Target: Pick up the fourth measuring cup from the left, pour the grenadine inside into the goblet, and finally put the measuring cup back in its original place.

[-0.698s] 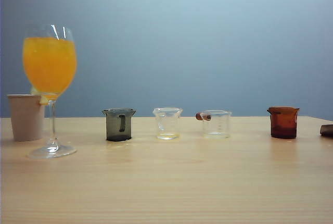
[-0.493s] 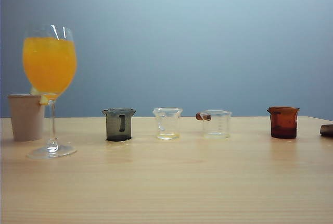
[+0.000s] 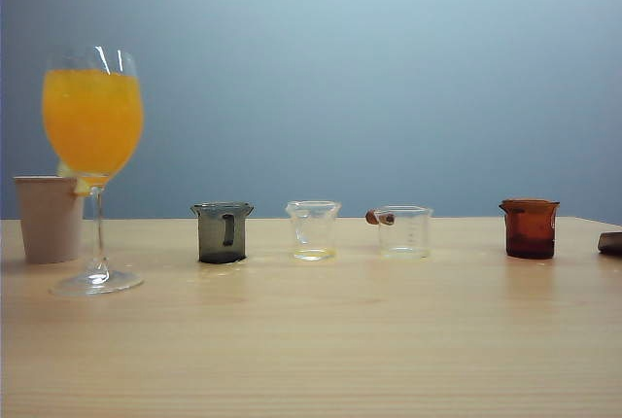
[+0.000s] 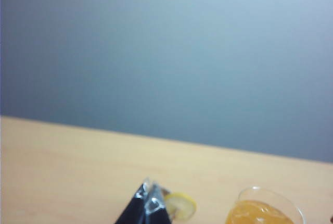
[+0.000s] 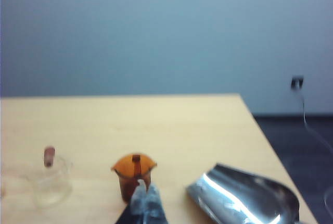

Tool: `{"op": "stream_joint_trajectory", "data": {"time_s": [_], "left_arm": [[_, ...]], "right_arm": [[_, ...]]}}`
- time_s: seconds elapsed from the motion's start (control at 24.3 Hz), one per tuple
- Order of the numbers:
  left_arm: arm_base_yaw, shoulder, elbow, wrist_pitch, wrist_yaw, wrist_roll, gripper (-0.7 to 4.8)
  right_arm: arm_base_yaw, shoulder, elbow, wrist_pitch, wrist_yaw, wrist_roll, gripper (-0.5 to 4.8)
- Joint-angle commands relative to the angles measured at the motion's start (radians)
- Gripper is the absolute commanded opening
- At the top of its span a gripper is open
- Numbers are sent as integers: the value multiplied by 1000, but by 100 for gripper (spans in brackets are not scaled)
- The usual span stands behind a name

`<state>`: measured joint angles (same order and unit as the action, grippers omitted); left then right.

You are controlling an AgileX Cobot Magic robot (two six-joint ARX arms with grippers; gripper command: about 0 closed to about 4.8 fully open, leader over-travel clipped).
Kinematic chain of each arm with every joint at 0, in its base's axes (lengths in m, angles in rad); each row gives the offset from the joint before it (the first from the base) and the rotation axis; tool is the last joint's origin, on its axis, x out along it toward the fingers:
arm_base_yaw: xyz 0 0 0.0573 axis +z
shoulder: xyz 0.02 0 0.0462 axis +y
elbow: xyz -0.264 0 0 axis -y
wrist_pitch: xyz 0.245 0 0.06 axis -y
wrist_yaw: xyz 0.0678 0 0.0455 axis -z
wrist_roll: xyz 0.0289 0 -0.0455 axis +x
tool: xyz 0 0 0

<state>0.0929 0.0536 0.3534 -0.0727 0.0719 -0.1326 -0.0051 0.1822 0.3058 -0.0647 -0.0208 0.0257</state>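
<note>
Your right gripper [image 5: 145, 203], shut and empty at the right wrist view's lower centre, could topple the amber cup [image 5: 133, 174]; the left gripper [image 4: 148, 206] seems shut too, near the goblet [image 4: 263, 211].

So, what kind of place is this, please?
Probably a lab bench staged as a drink-mixing station: a bare wooden table, a goblet of orange juice, a row of measuring cups, both shut grippers moving.

A beige paper cup [image 3: 48, 218] stands near the left edge of the light wooden table [image 3: 311, 340]. In a row on the table stand a smoky grey measuring cup [image 3: 223, 232], a clear cup holding a trace of yellowish liquid [image 3: 313, 230], and a clear graduated cup with a reddish-brown handle [image 3: 403, 230]. A shiny metal scoop [image 5: 244, 195] lies by the right edge. A lemon slice [image 4: 180, 206] shows low in the left wrist view.
</note>
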Motion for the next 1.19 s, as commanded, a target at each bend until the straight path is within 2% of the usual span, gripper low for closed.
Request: {"op": "stream_joint_trajectory", "data": {"time_s": [0.04,0.21,0.45,0.53,0.7,0.74,0.86,0.9,1.03,1.19], "left_arm": [[-2,83,128,-107,5,-6,-5],[-2,203,249,-105,48,13,-5],[-2,351,386,-103,113,13,-5],[-3,398,431,-98,138,12,-5],[-69,462,491,-99,177,34,-5],[-122,484,506,-103,176,71,-5],[-245,532,518,-106,171,108,-5],[-315,561,518,-109,137,117,-5],[-446,610,517,-116,37,127,-5],[-566,679,517,-115,14,203,-5]], "right_arm": [[0,167,83,54,-6,5,-9],[3,367,97,258,-70,11,-9],[96,622,87,443,-31,23,-9],[156,699,64,528,47,24,-9],[201,852,26,630,79,31,-9],[200,919,22,683,79,31,-9],[200,1054,21,831,79,42,-9],[200,1130,21,893,90,77,-9],[200,1260,23,972,133,82,-9],[200,1416,33,1096,135,82,-9]]}}
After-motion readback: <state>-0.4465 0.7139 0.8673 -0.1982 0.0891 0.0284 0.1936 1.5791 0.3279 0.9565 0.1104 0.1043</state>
